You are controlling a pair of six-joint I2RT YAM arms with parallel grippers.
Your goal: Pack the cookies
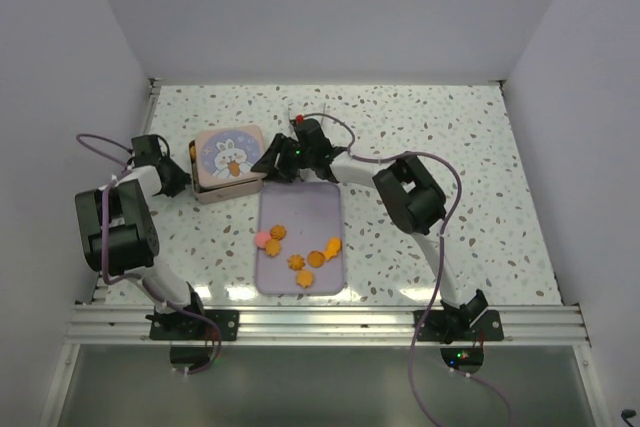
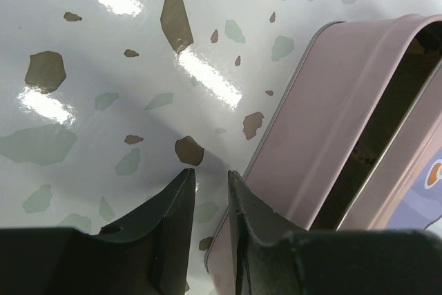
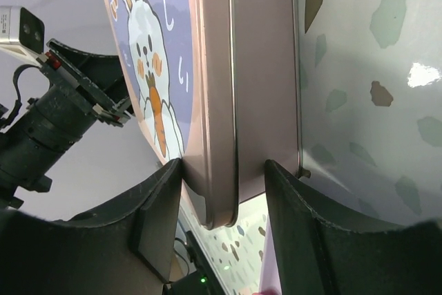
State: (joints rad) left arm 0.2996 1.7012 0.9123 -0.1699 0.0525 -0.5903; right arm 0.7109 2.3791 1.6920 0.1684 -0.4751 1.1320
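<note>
From above, the cookies (image 1: 296, 262) lie scattered on a lavender tray (image 1: 300, 209) on the speckled worktop (image 1: 450, 147). The bunny tin (image 1: 228, 159) sits just behind the tray, with the left tool (image 1: 183, 175) and right tool (image 1: 272, 162) flanking it.

Left wrist: the jaws stand a narrow slit apart at the tin's corner — pinching or not, I cannot tell.

Right wrist: the fingers (image 3: 159, 226) straddle the tin's lid and wall — clamped or released, unclear.

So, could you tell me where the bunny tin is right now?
In the top view the tin sits left of centre, just beyond the tray's far-left corner, with the right fingers straddling its edge.
</note>
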